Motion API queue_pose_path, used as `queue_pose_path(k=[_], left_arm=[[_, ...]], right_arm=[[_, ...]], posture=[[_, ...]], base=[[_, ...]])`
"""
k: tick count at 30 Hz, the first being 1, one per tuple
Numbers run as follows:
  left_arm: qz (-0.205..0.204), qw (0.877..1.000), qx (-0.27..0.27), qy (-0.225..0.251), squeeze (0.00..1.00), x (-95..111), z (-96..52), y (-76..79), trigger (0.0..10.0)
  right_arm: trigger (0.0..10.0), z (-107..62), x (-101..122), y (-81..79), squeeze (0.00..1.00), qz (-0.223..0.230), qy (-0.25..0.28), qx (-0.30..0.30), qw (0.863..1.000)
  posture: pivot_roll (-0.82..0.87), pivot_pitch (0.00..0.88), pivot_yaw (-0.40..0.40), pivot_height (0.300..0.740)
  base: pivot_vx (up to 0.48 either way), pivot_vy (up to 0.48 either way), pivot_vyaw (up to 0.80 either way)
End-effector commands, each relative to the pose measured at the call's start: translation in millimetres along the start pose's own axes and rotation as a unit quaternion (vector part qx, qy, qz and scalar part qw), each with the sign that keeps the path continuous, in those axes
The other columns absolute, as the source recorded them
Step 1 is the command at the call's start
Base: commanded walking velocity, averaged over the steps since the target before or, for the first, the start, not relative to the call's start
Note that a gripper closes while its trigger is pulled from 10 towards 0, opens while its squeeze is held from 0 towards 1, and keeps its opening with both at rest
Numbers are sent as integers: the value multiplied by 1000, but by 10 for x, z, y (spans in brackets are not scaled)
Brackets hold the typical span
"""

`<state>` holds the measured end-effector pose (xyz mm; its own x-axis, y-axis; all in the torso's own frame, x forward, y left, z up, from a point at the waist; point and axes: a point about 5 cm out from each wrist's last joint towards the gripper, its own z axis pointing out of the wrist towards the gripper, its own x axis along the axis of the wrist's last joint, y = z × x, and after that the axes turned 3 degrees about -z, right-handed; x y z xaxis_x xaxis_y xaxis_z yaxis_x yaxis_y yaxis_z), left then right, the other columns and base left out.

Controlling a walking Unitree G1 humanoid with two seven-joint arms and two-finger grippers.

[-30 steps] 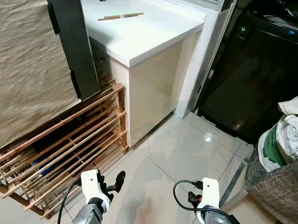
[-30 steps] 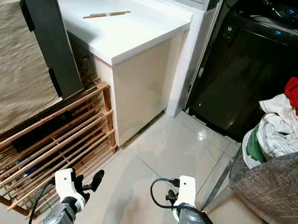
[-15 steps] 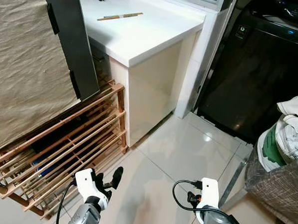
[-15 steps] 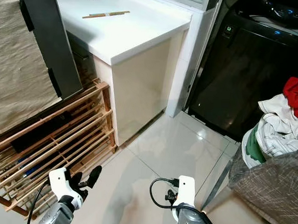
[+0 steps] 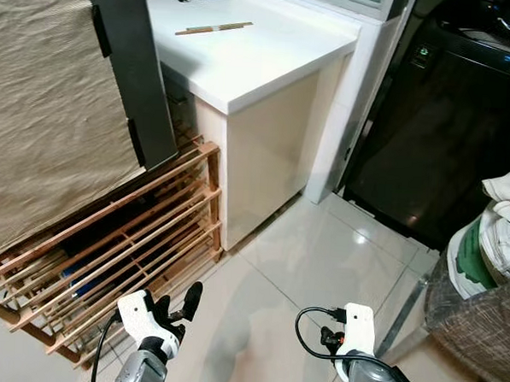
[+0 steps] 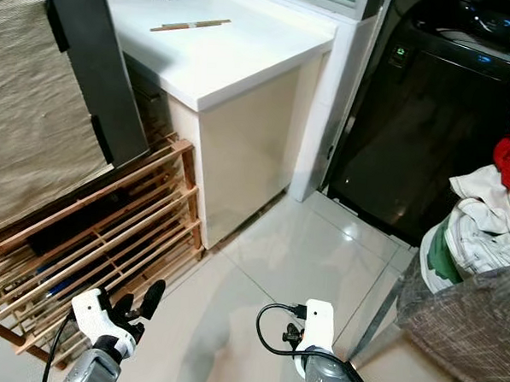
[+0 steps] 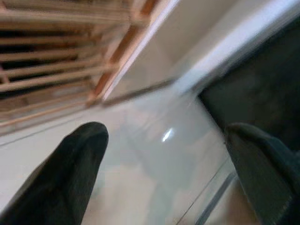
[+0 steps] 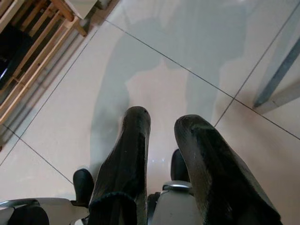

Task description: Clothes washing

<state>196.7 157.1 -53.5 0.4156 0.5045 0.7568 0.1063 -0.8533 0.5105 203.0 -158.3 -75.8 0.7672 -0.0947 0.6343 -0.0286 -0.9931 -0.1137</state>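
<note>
About as high as a second ago, left gripper (image 5: 174, 305) hangs open; right gripper (image 8: 161, 154) nearly closed, empty; basket (image 6: 479, 331) untouched, washing unstarted.

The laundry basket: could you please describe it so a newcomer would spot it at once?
Start at the black washing machine on the robot's right. Just in front of it stands the grey woven laundry basket, heaped with white, green and red clothes, the only fabric container here.
</note>
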Motion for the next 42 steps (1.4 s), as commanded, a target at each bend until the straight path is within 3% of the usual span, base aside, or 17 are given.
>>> queue_pose_path(k=[1, 3, 4, 6, 9, 12, 14, 16, 21, 25, 26, 29, 32, 33, 36, 39, 42], left_arm=[[40, 998, 0, -51, 0, -120, 1, 33, 10000], [51, 993, -52, -89, 0, -242, -4, 154, 10000], [51, 993, -52, -89, 0, -242, -4, 154, 10000], [115, 983, -33, -139, 0, -335, -34, 108, 10000], [123, 981, -23, -145, 0, -344, -51, 70, 10000], [89, 990, 5, -110, 0, -237, -53, -27, 10000], [73, 994, 49, -64, 0, -30, -18, -127, 10000], [106, 992, 71, -16, 0, 230, 6, -135, 10000], [178, 983, -2, 45, 0, 613, -80, 166, 10000], [142, 989, -30, 40, 0, 707, -157, 477, 10000], [171, 983, -30, 58, 0, 776, -162, 544, 10000], [170, 982, -24, 84, 0, 921, -168, 656, 10000], [202, 970, -37, 127, 0, 1259, -196, 844, 10000], [234, 959, -24, 156, 0, 1424, -189, 917, 10000], [261, 948, -15, 182, 0, 1531, -167, 969, 10000], [247, 951, -20, 184, 0, 1575, -152, 1036, 10000], [266, 946, -18, 182, 0, 1600, -165, 1053, 10000]], right_arm=[[10000, -1, 8, 19, 0, 1, 1, -3, 1000], [10000, -4, 2, 28, 0, 2, 2, -4, 1000], [10000, -4, 2, 28, 0, 2, 2, -4, 1000], [10000, -9, -12, 21, 0, 5, 5, 1, 1000], [10000, -12, -20, 15, 0, 12, 9, 2, 1000], [10000, -19, -31, 0, 0, -6, 16, 7, 1000], [10000, 4, 255, -35, 0, -35, 78, 27, 996], [10000, -3, 531, -55, 0, -52, 133, 41, 989], [10000, -106, 893, -90, 0, -42, 202, 72, 976], [10000, -287, 1105, -134, 0, -62, 255, 70, 963], [10000, -350, 1171, -153, 0, -67, 276, 64, 957], [10000, -486, 1304, -197, 0, -77, 314, 50, 945], [10000, -740, 1547, -318, 0, -68, 369, 70, 924], [10000, -822, 1651, -353, 0, -78, 381, 71, 919], [10000, -860, 1732, -393, 0, -94, 392, 75, 912], [10000, -890, 1819, -455, 0, -96, 391, 85, 911], [10000, -922, 1853, -466, 0, -103, 393, 78, 910]], posture=[[-2, 0, -14, 740], [3, 0, -21, 740], [3, 0, -21, 740], [-2, 0, -12, 740], [-7, 0, -4, 740], [-33, 0, 21, 740], [-36, 0, 29, 740], [-31, 0, 28, 740], [-16, 0, 21, 740], [-19, 0, 23, 740], [-13, 0, 25, 740], [-15, 0, 28, 740], [-17, 0, 30, 740], [-20, 0, 34, 740], [-24, 0, 38, 740], [-28, 0, 41, 740], [-22, 0, 36, 740]], base=[[0, 0, 0], [0, 0, 0], [0, 0, 0], [0, 0, 0], [0, 0, 0], [0, 0, 0], [0, 0, 0], [0, 0, 0], [0, 0, 0], [0, 0, 0], [0, 0, 0], [0, 0, 0], [0, 0, 0], [0, 0, 0], [0, 0, 0], [0, 0, 0], [0, 0, 0]])
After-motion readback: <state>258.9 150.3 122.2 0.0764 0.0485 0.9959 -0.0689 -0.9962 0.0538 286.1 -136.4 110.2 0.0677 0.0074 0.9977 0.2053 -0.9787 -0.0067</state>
